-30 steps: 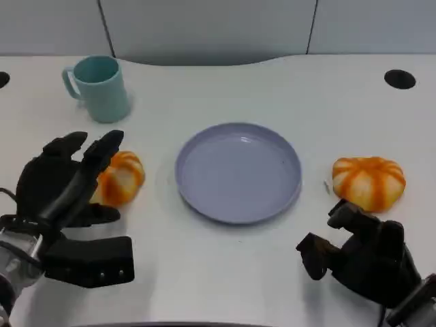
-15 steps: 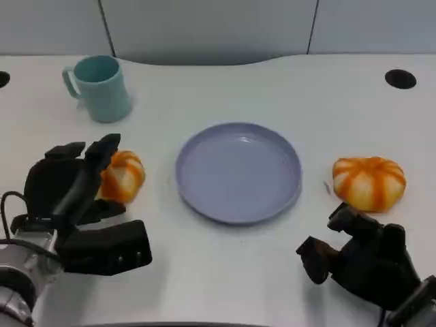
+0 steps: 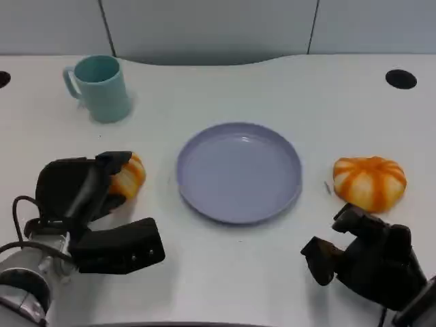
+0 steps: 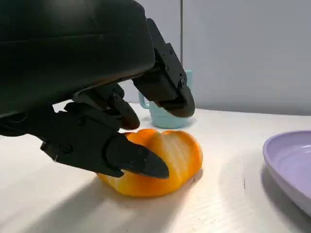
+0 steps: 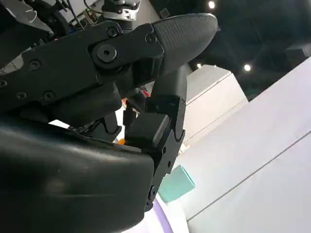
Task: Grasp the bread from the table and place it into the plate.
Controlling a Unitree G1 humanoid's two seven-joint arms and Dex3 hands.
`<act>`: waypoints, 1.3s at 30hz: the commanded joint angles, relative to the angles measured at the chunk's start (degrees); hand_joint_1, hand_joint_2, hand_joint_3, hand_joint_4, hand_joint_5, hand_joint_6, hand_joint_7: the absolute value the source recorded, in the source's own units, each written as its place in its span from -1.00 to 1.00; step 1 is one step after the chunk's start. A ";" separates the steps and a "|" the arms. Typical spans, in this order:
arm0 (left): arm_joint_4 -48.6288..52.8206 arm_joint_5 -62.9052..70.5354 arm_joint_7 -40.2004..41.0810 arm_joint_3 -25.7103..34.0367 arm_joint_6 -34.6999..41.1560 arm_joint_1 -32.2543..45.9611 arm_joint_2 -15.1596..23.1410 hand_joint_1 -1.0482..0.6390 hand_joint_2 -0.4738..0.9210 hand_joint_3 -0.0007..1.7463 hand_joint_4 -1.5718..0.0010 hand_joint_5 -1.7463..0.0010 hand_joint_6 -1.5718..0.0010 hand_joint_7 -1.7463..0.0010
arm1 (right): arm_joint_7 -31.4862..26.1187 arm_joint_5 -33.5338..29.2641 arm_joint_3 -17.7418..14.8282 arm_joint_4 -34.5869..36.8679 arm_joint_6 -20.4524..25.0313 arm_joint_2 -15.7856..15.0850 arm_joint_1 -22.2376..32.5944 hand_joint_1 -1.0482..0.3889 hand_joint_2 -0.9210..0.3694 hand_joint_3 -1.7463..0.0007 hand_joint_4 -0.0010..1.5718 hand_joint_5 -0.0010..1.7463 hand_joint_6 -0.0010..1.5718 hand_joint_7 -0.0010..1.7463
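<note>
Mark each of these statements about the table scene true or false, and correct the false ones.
1. The round lavender plate holds nothing. True.
2. The teal handled mug stands on the plate. False: it stands apart on the white table, at the far left.
3. The left hand has fingers against an orange striped bread roll. True.
4. The right hand holds the other orange roll. False: that roll lies free beyond it.

Teal mug (image 3: pixel 101 87) upright on white table (image 3: pixel 225 272)
</note>
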 commanded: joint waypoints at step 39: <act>-3.41 -3.46 10.08 2.09 -13.18 -5.84 1.36 -0.19 0.93 -1.00 -0.44 0.92 -0.34 0.99 | 1.20 -1.70 -1.06 9.11 -3.60 -0.85 -5.40 -0.54 -1.00 0.90 0.19 0.56 0.26 -0.28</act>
